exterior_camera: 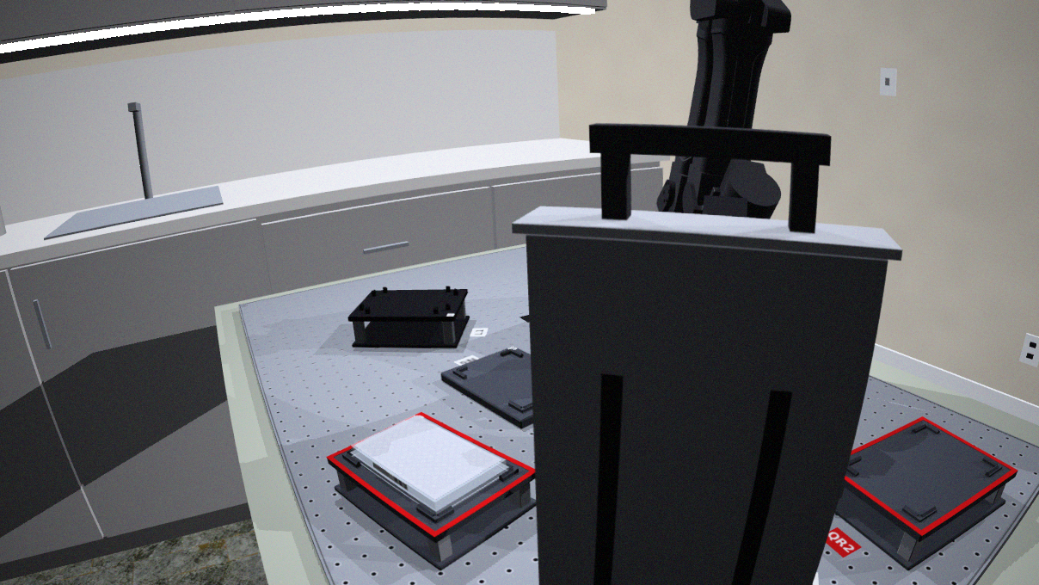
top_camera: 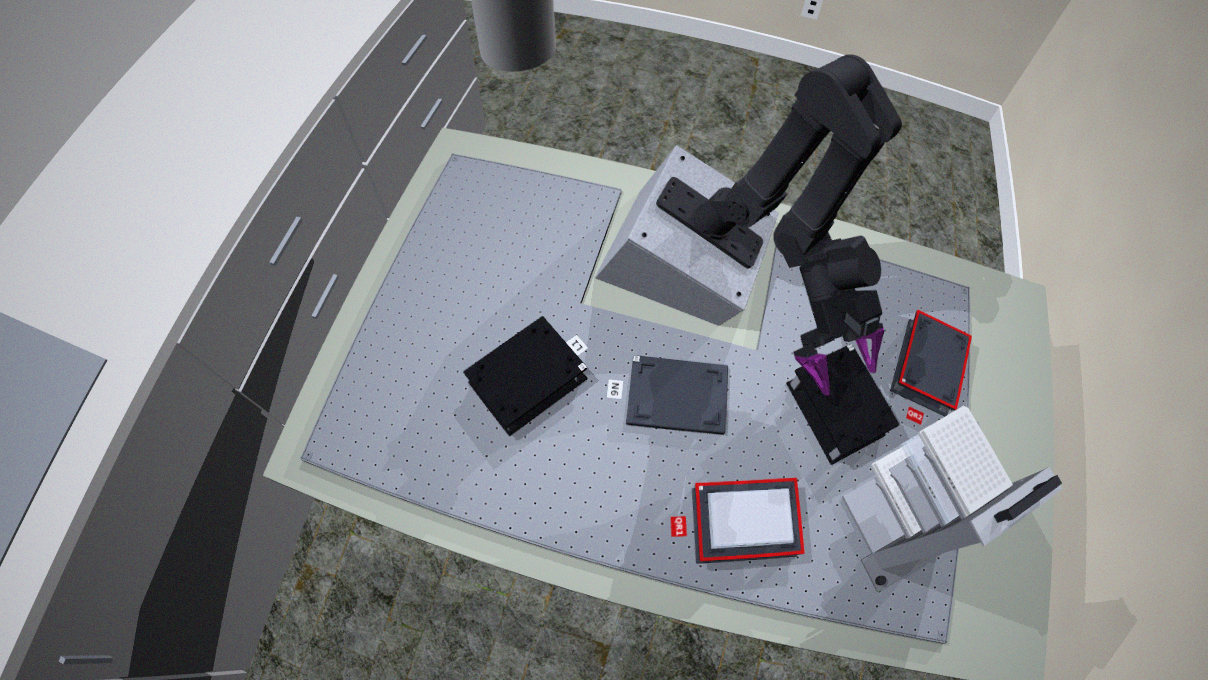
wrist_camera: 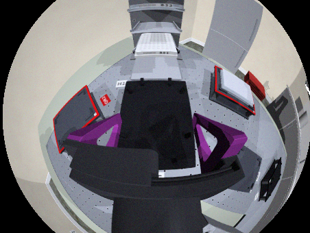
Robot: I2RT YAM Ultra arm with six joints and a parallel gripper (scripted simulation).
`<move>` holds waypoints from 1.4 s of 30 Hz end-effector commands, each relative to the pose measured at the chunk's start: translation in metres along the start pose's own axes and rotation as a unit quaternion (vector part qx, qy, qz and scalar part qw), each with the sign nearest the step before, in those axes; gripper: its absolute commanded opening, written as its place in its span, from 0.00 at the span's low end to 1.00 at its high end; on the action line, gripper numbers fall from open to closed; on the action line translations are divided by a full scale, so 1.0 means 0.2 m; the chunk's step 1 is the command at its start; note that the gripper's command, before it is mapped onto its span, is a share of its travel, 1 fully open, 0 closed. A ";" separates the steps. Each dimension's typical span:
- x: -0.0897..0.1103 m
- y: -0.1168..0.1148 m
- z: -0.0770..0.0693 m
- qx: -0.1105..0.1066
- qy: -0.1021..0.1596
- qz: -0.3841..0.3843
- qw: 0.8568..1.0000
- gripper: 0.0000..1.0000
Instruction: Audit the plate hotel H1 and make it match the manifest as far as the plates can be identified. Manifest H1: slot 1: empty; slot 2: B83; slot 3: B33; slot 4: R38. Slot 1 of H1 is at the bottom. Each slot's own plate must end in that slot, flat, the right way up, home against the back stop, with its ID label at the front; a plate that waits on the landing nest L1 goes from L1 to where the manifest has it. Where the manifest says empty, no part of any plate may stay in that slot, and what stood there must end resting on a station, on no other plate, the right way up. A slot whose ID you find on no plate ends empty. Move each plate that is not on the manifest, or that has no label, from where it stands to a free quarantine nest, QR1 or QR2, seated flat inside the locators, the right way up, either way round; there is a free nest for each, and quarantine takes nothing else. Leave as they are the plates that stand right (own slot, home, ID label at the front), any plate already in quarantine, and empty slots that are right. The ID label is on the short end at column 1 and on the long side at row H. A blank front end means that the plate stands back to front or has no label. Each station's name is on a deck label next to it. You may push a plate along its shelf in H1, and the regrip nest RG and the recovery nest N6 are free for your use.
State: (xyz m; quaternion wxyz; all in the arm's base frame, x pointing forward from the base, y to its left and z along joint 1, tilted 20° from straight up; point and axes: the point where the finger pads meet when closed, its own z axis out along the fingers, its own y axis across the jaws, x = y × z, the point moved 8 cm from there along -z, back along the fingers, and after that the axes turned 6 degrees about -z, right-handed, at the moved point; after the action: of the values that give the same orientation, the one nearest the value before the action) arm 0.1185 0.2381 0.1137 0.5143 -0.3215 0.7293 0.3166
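The plate hotel H1 (top_camera: 955, 506) stands at the front right of the deck; it fills the near view (exterior_camera: 704, 407) and faces me in the wrist view (wrist_camera: 156, 3). A white plate (top_camera: 963, 460) juts out of its front (wrist_camera: 155, 44); I cannot tell which slot it is in. A second white edge (top_camera: 896, 481) shows on another shelf. My gripper (top_camera: 842, 363) is open and empty, its purple fingers straddling the near end of the black regrip nest (top_camera: 845, 405), which carries no plate (wrist_camera: 157, 116). A white plate (top_camera: 749, 516) (exterior_camera: 425, 461) sits flat in QR1. Several labels are readable.
QR2 (top_camera: 934, 359), red-edged, is bare just right of the gripper. The recovery nest N6 (top_camera: 677, 394) and the raised black landing nest L1 (top_camera: 524, 373) hold nothing. The arm's pedestal (top_camera: 684, 244) stands behind.
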 end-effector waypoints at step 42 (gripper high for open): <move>-0.18 -0.01 0.25 0.002 -0.018 0.002 1.000 1.00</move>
State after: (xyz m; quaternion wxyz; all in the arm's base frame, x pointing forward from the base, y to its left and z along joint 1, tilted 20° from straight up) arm 0.1509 0.2750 0.1279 0.5172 -0.3170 0.7275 0.3206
